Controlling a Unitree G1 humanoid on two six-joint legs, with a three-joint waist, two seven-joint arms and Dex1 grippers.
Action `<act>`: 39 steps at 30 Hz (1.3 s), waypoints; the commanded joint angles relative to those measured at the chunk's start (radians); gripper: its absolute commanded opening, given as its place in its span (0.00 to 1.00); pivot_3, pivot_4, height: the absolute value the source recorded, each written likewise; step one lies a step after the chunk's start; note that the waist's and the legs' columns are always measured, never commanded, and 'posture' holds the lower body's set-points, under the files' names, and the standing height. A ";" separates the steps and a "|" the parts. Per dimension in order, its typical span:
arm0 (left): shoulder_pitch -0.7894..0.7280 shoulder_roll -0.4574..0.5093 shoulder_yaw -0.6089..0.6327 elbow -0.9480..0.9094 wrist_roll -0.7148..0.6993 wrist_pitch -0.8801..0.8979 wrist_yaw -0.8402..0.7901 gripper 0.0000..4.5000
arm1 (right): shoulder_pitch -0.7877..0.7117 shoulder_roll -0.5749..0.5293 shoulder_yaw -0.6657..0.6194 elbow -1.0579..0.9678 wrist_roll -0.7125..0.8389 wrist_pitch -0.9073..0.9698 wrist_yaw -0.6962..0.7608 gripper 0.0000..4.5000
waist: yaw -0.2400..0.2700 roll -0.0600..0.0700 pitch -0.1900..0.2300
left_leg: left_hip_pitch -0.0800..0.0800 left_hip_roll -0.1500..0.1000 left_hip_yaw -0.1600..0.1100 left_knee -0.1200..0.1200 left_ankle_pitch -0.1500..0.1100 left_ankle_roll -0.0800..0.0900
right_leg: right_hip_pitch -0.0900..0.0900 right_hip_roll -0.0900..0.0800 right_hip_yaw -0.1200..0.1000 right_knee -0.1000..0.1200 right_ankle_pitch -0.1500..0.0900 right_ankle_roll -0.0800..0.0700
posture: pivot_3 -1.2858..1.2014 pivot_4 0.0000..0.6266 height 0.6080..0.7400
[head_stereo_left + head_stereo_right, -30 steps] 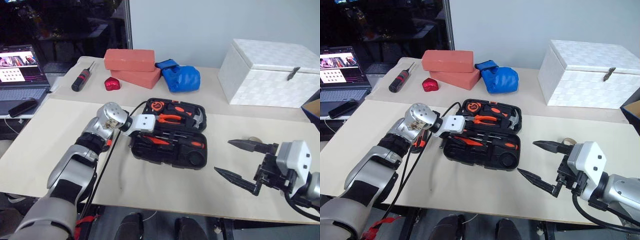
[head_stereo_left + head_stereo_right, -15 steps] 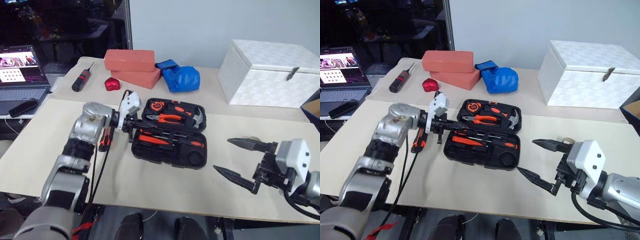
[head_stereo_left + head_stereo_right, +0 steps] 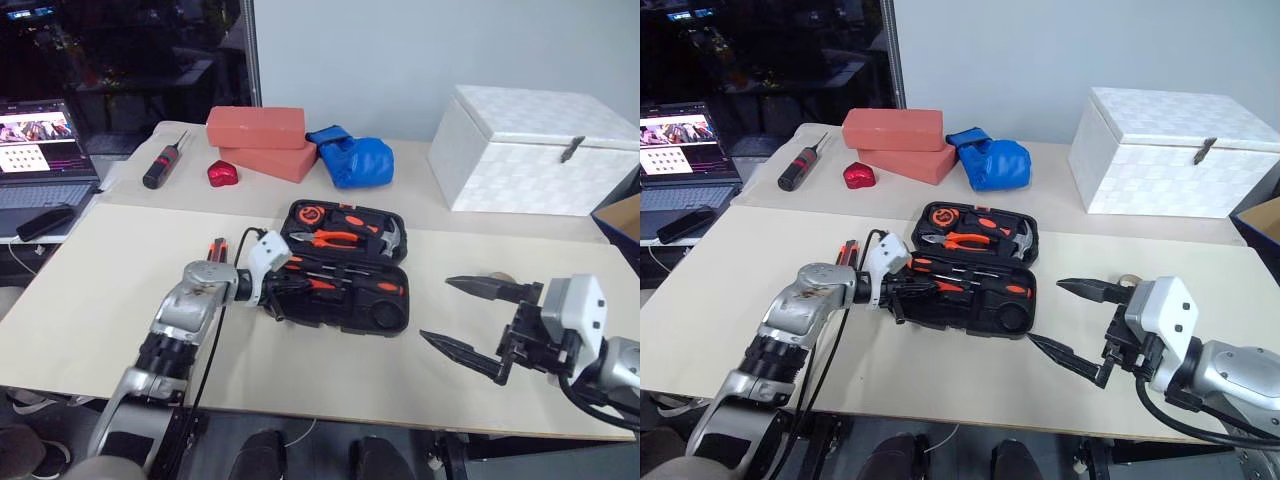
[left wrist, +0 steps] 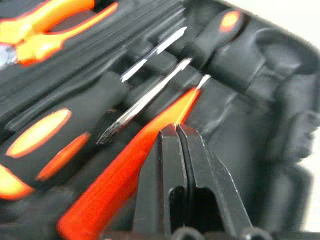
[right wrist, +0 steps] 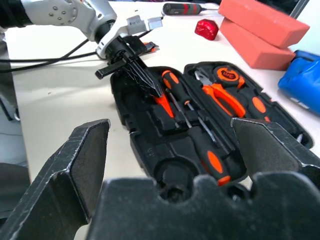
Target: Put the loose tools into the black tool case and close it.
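- Risk: orange screwdriver (image 4: pixel 125 180) maybe not seated in its slot; left gripper (image 4: pixel 176 131) tips right over its shaft, so a sideways pull-out could drag or flip it out.
- Risk: any tool sitting proud → lid won't shut flat; worth checking slots before closing.
- Risk: orange-black tool (image 3: pixel 218 247) lying on table (image 3: pixel 90 300) behind left arm, near case's left edge, looks not yet packed; easy to miss, arm or cable could knock it away.
- Risk: right gripper (image 3: pixel 470 320) spread wide, close to case's right end; careless swing could shove case.
- Left fingers (image 4: pixel 200 165): pressed together, no gap, nothing seen between them; tips at orange screwdriver inside case, touching or just above — cannot tell.
- Right fingers (image 5: pixel 75 165): fully apart, empty, hanging above table right of case, touching nothing.
- Black tool case (image 3: pixel 385 320): open flat mid-table, both halves up; near half w/ screwdrivers, far half w/ pliers, hammer, tape.
- Small grey ring (image 3: pixel 497 277) on table just beyond right gripper, apart from case, prob still to pack.
- Black-red screwdriver (image 3: pixel 163 160), red heart lump (image 3: pixel 222 173), white box (image 3: pixel 530 150) at rear, not part of job.
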 commanded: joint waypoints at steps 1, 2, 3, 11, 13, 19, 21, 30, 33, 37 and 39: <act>-0.012 -0.004 0.190 -0.166 -0.064 0.106 0.201 0.13 | -0.033 -0.001 0.014 0.001 0.010 -0.026 0.003 1.00 | -0.001 0.000 0.000 | 0.001 0.000 0.000 0.000 0.000 0.001 | 0.000 0.000 0.000 0.000 0.000 0.000 | 0.52 0.24 1.00; 0.013 0.001 0.228 -0.205 -0.037 0.133 0.283 0.17 | -0.040 -0.001 0.019 0.008 0.011 -0.029 0.008 1.00 | -0.001 0.000 0.000 | 0.001 0.000 0.000 0.000 0.001 0.002 | 0.001 0.000 0.000 0.000 0.002 0.004 | 0.52 0.24 1.00; 0.044 0.011 0.253 -0.247 -0.002 0.179 0.358 0.24 | -0.047 -0.003 0.025 0.017 0.011 -0.033 0.015 1.00 | -0.002 0.000 0.000 | 0.002 -0.001 0.000 -0.001 0.002 0.003 | 0.001 0.000 0.001 0.000 0.003 0.007 | 0.52 0.24 1.00; 0.172 -0.048 0.250 -0.427 0.159 0.460 0.732 0.89 | -0.120 -0.017 0.044 0.079 0.033 -0.050 0.088 1.00 | 0.008 -0.001 0.000 | 0.002 -0.002 0.001 -0.004 0.000 0.000 | 0.001 0.000 0.003 -0.001 0.003 0.008 | 0.52 0.24 1.00; 0.187 -0.076 0.241 -0.406 0.173 0.484 0.776 0.99 | -0.151 -0.021 0.037 0.094 0.057 -0.046 0.107 1.00 | 0.011 -0.001 0.000 | 0.002 -0.002 0.001 -0.004 -0.003 -0.004 | 0.001 -0.001 0.003 -0.002 0.003 0.008 | 0.52 0.24 1.00; 0.184 -0.162 0.291 -0.293 0.142 0.459 0.830 0.82 | -0.205 -0.043 0.049 0.134 0.052 -0.052 0.149 1.00 | 0.012 -0.001 0.000 | 0.002 -0.002 0.001 -0.004 -0.003 -0.005 | 0.001 -0.001 0.003 -0.003 0.003 0.007 | 0.52 0.24 1.00; 0.180 -0.166 0.309 -0.272 0.126 0.426 0.821 0.65 | -0.209 -0.043 0.051 0.137 0.051 -0.050 0.152 1.00 | 0.014 0.000 -0.001 | 0.003 -0.002 0.001 -0.005 -0.003 -0.005 | 0.001 -0.001 0.003 -0.003 0.002 0.005 | 0.52 0.24 1.00; 0.148 0.019 0.331 -0.352 -0.160 0.210 0.350 0.40 | -0.123 -0.027 -0.013 0.089 0.063 -0.039 0.135 1.00 | 0.014 -0.002 0.001 | -0.001 -0.002 0.001 -0.005 -0.003 -0.005 | -0.001 -0.002 0.002 -0.004 0.000 0.000 | 0.52 0.24 1.00; 0.132 0.176 0.168 -0.372 -0.198 0.113 0.056 0.40 | -0.055 -0.034 -0.057 0.065 0.079 -0.029 0.145 1.00 | 0.016 -0.002 0.001 | -0.002 -0.002 0.002 -0.007 -0.003 -0.005 | -0.003 -0.004 0.001 -0.005 -0.001 0.000 | 0.52 0.24 1.00; -0.017 0.307 -0.126 -0.176 -0.033 -0.205 -0.287 0.40 | 0.038 -0.040 -0.138 0.057 0.067 -0.035 0.170 1.00 | 0.018 0.001 -0.001 | -0.001 -0.004 0.004 -0.008 -0.004 -0.005 | -0.001 -0.008 0.000 -0.009 -0.001 -0.001 | 0.52 0.24 1.00; -0.118 0.281 -0.220 -0.052 0.024 -0.317 -0.376 0.40 | 0.065 -0.042 -0.164 0.044 0.066 -0.033 0.168 1.00 | 0.017 0.001 -0.001 | -0.001 -0.004 0.006 -0.008 -0.004 -0.005 | -0.001 -0.009 -0.001 -0.009 -0.001 -0.001 | 0.52 0.24 1.00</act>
